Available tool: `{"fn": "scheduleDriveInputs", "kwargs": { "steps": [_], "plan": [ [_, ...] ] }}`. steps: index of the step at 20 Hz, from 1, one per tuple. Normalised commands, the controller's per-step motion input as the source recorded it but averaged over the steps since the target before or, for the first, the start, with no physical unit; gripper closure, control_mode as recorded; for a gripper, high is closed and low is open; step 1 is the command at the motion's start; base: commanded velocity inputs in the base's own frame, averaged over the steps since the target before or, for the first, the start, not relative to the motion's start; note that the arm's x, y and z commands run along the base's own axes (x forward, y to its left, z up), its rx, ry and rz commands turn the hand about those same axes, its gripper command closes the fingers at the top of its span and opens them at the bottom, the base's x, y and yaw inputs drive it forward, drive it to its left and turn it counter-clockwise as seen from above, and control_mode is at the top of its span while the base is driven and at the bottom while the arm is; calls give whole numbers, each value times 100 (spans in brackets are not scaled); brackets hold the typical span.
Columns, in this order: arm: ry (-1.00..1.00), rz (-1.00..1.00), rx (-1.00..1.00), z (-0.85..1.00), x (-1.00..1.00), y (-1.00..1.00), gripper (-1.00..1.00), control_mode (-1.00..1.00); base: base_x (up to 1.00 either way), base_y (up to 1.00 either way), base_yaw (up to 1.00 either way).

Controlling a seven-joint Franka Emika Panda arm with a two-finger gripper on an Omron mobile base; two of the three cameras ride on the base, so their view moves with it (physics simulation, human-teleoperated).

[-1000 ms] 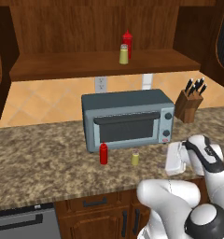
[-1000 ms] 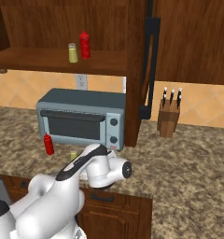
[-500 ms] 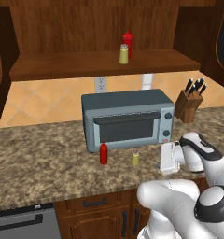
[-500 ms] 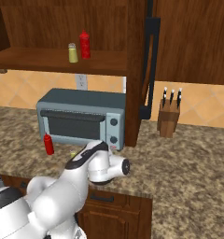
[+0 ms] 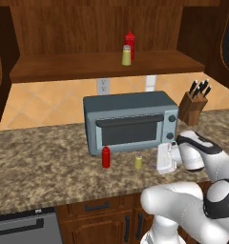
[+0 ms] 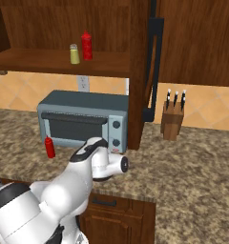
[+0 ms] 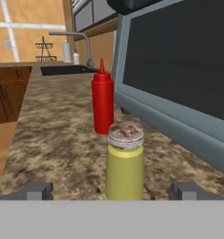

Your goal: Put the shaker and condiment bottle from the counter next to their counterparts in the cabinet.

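Note:
The yellow-green shaker [image 5: 138,162] with a silver cap stands on the counter in front of the toaster oven. The red condiment bottle [image 5: 106,157] stands a little to its left. My gripper [image 5: 160,160] hovers low, just right of the shaker. In the hand view the shaker [image 7: 125,161] is close and centred, the bottle [image 7: 102,100] behind it, and my gripper [image 7: 113,190] is open with its tips wide on either side. The counterparts, a shaker [image 5: 126,55] and a red bottle [image 5: 130,43], stand together on the cabinet [image 5: 88,66] shelf. From the right, my arm hides the counter shaker; the bottle [image 6: 49,147] shows.
The grey toaster oven [image 5: 130,121] sits right behind the shaker and bottle. A knife block [image 5: 195,102] stands at the right. A sink with a faucet [image 7: 72,51] lies further along the counter. Drawer fronts run below the counter edge [image 5: 64,198].
My hand has slid left along the front of the counter, closing in on the shaker. The jaws stay wide. Shaker and bottle have not moved.

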Motion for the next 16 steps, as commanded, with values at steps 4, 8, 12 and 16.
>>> {"fn": "scheduleDriveInputs", "kwargs": {
  "steps": [4,8,12,16],
  "plan": [
    [0,-3,0,-21,0,16,-100,-100,0,0,0],
    [0,-3,0,-21,0,20,-100,-100,0,0,0],
    [-1,-3,0,-16,0,39,-100,-100,0,0,0],
    [0,-2,0,-12,0,37,-100,-100,0,0,0]
  ]
}}
